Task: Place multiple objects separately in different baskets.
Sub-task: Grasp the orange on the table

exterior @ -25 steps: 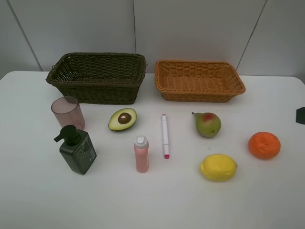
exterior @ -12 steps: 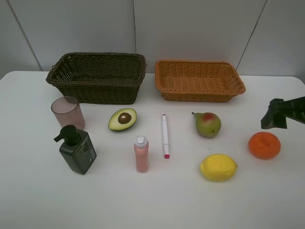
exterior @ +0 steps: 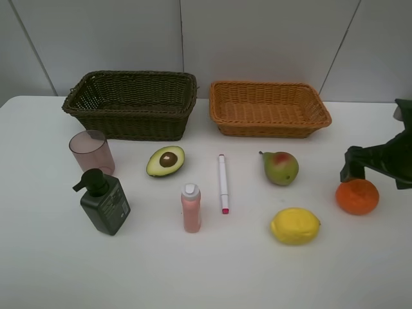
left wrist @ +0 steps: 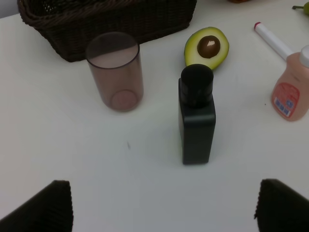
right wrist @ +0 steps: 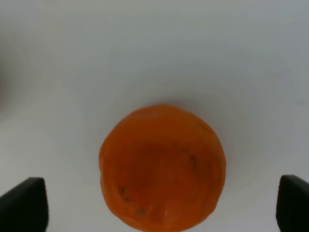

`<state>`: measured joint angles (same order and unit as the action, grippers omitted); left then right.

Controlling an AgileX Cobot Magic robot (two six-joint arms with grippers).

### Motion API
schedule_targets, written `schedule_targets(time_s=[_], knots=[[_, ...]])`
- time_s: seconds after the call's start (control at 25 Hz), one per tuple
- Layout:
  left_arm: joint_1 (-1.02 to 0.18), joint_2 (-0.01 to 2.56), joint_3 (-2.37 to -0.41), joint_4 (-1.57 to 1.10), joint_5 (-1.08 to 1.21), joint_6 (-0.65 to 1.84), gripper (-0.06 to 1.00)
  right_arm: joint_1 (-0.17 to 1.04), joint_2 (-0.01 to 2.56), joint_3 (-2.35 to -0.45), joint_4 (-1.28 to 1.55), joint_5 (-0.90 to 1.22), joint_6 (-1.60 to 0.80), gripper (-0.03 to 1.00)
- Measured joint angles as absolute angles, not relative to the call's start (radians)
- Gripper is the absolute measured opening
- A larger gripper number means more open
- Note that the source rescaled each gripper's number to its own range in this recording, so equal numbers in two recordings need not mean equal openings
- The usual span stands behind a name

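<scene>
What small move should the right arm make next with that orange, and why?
Probably lower the right gripper straight down around the orange. In the wrist view the jaws stand open with the fruit centred between them, and nothing is gripped yet, so a short descent should bring the fingers level with it for closing.

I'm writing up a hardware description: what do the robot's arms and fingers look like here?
The right gripper is dark greenish-black, blocky and angular; no cables or markings show. The left fingers and right fingers look matte dark with blunt tips.
</scene>
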<state>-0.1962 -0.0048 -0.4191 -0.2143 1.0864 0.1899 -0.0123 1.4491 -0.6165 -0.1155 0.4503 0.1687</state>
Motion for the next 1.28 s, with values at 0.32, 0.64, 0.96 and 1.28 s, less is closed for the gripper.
schedule_targets(time_s=[0.32,0.64,0.96,1.28], knots=[[-0.196,-0.005,-0.419,-0.214,1.086,0.19,1.0,-0.012,1.611,-0.618,-0.115,0.363,0.169,1.0],[-0.196,-0.005,-0.419,-0.214,1.086,0.19,1.0,-0.012,1.683,-0.618,-0.115,0.315,0.169,1.0],[-0.196,-0.005,-0.419,-0.214,1.086,0.19,1.0,-0.012,1.684,-0.618,-0.115,0.309,0.169,0.71],[-0.196,-0.005,-0.419,-0.214,1.086,0.19,1.0,-0.012,1.685,-0.62,-0.115,0.306,0.169,0.71]])
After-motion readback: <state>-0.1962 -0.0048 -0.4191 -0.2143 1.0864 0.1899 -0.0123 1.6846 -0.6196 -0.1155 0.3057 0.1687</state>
